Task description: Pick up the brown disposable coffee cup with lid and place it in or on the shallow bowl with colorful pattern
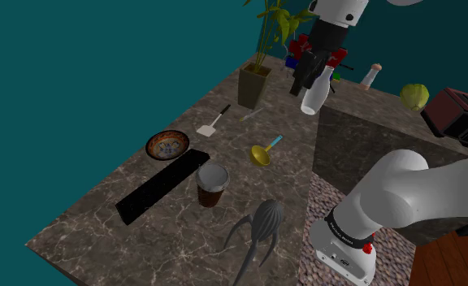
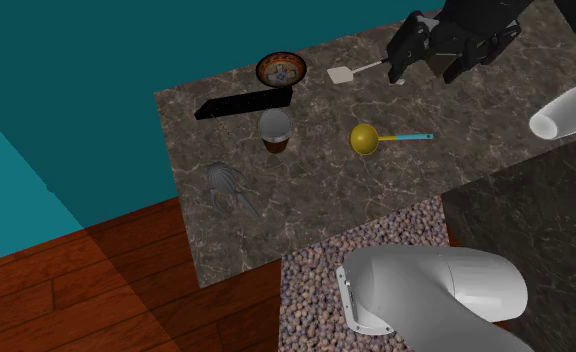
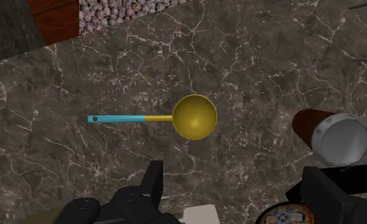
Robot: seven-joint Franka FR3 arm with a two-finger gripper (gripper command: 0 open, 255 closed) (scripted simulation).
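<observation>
The brown coffee cup (image 1: 212, 184) with a grey lid stands upright on the dark marble counter, next to a long black slab (image 1: 161, 185). The shallow patterned bowl (image 1: 167, 145) sits just beyond that slab's far end. My gripper (image 1: 308, 80) hangs high above the counter's far side, open and empty, well away from both. In the second exterior view the cup (image 2: 276, 130) is below the bowl (image 2: 281, 69), with the gripper (image 2: 426, 62) off to the right. In the wrist view the gripper (image 3: 236, 191) is above a yellow ladle, with the cup (image 3: 332, 135) and the bowl (image 3: 284, 215) off to one side.
A yellow ladle with a blue handle (image 1: 263, 153) lies mid-counter, a white spatula (image 1: 212, 123) beyond it. A grey clawed utensil (image 1: 261, 227) lies near the front edge. A potted plant (image 1: 254, 85), a white bottle (image 1: 316, 93) and a toaster (image 1: 456, 114) stand at the back.
</observation>
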